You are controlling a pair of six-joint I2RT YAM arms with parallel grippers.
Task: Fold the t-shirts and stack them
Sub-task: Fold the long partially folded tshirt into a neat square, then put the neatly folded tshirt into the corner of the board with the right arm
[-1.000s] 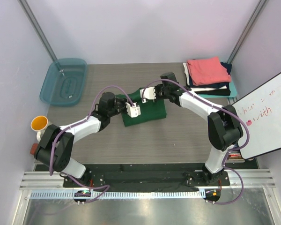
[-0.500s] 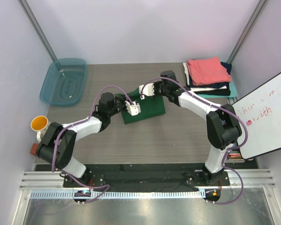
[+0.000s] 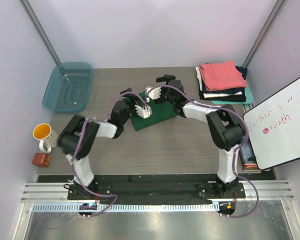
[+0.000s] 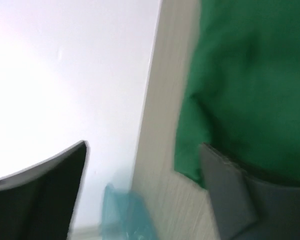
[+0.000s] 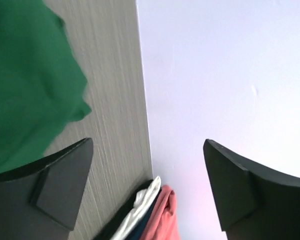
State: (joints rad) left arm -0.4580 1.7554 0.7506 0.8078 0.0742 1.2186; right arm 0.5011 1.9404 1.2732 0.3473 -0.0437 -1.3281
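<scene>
Left claw (image 4: 143, 145) and right claw (image 5: 148, 141) opened, apparently releasing green t-shirt (image 3: 162, 114).

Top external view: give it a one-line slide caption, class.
Left hand and right hand hover open at the green shirt; the shirt stack sits at back right.

I see soft matt cloth in the green t-shirt (image 3: 162, 114), matt grey wood-grain on the table (image 3: 155, 150), and glossy translucent plastic in the teal tub (image 3: 57, 95).

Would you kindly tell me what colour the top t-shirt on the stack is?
The top t-shirt is coral pink, clearest in the top external view.
</scene>
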